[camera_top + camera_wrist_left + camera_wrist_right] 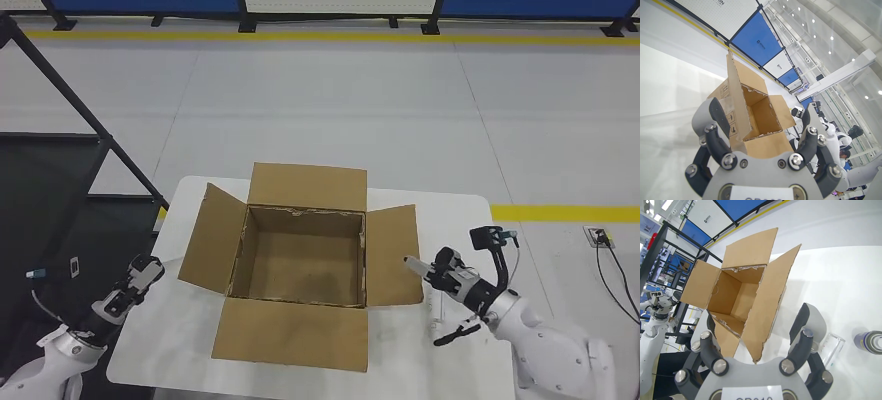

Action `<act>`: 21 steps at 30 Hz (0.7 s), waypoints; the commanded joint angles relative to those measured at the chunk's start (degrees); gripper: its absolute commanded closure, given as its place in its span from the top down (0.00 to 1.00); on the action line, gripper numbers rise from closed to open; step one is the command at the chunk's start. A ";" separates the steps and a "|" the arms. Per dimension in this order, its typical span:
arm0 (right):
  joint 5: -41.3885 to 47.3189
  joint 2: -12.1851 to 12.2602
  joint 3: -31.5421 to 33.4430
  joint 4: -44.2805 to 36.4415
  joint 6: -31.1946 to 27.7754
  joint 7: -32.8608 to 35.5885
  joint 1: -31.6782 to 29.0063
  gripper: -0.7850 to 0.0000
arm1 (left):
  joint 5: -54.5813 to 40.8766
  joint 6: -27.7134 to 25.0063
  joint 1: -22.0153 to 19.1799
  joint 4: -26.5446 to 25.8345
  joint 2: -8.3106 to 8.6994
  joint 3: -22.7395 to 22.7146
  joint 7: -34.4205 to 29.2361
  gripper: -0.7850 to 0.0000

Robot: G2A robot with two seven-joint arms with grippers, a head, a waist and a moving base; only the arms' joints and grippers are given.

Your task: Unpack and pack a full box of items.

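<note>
While L fingers point(719, 117), R fingers point(800, 321) gape empty, corrugated box point(290, 335) has ragged-torn rims.

The cardboard box point(300, 228) gapes upward at mid-tabletop point(455, 215), its mouth open to a straight descent. Four splayed flaps point(392, 255) fence the sides at 12, 3, 6 and 9 o'clock. Out at 4 o'clock, a clear glass point(832, 349) and a spray can point(869, 342) near it crowd the bare strip.
</note>
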 commanded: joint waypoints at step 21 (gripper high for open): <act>7.08 2.79 -2.99 11.05 8.97 7.03 9.16 0.00 | -2.20 -1.05 1.86 -0.62 0.06 -2.22 1.76 1.00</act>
